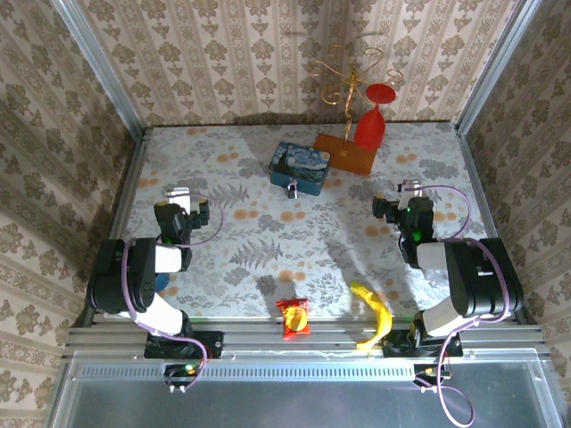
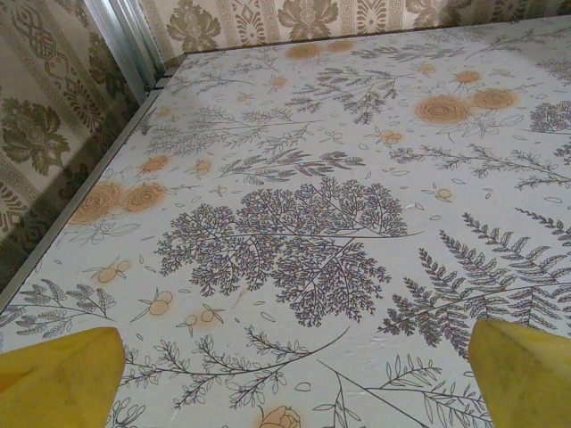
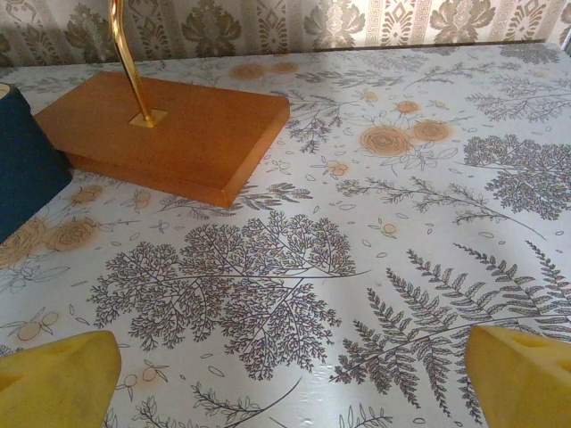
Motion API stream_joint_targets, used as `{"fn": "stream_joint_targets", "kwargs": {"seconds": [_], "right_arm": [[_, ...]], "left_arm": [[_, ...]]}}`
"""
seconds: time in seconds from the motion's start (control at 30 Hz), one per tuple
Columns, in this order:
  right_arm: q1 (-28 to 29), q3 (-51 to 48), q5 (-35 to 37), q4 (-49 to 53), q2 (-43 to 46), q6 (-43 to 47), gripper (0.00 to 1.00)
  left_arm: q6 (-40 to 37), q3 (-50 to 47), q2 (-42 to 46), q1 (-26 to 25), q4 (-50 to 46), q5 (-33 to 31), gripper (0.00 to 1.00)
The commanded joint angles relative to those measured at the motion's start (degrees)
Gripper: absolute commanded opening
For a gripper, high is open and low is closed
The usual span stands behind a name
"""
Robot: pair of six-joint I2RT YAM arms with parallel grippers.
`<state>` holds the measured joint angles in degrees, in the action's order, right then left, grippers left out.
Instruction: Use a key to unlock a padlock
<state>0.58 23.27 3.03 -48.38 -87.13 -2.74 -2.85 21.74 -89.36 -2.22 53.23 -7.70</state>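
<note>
Silvery padlock [image 1: 292, 188]: sits against the near face of the blue tin [image 1: 300, 166], far centre of the table, well apart from both arms.
Left gripper [image 1: 183, 196]: jaws wide, holding nothing, over bare floral tabletop.
Right gripper [image 1: 409, 192]: jaws wide, holding nothing, near the wooden stand base [image 3: 169, 134].
Key: too small to pick out.
Step in hand: likely just starting. Find the key, pinch it by the bow so the blade stays free, and steady the lock with the other arm.
</note>
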Motion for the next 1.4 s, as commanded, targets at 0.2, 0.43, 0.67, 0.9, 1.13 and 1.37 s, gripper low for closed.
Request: {"fn": "stream_joint_targets", "kwargs": {"seconds": [0.2,0.43,0.67,0.9,1.13,1.37], "right_arm": [[0.3,0.2,1.5,-0.1,-0.4,0.5,1.0],[0.2,0.2,1.5,-0.1,-0.4,0.5,1.0],[0.2,0.2,1.5,-0.1,-0.4,0.5,1.0],[0.3,0.5,1.7,0.6,0.0,0.5,1.0],[0.3,5.9,3.4,15.3,5.3,-0.5,1.0],[2.7,8.9,11.2,28.5,12.8,-7.8,1.0]], "left_arm": [[-0.8,0.2,0.1,-0.1,1.1,0.8,1.0],[-0.8,0.2,0.1,-0.2,1.1,0.8,1.0],[-0.8,0.2,0.1,-0.1,1.1,0.8,1.0],[-0.4,0.3,0.2,0.5,0.6,2.5,1.0],[-0.5,5.4,6.2,0.5,-13.5,2.5,1.0],[2.9,8.8,14.2,-1.3,-22.1,-1.7,1.0]]}}
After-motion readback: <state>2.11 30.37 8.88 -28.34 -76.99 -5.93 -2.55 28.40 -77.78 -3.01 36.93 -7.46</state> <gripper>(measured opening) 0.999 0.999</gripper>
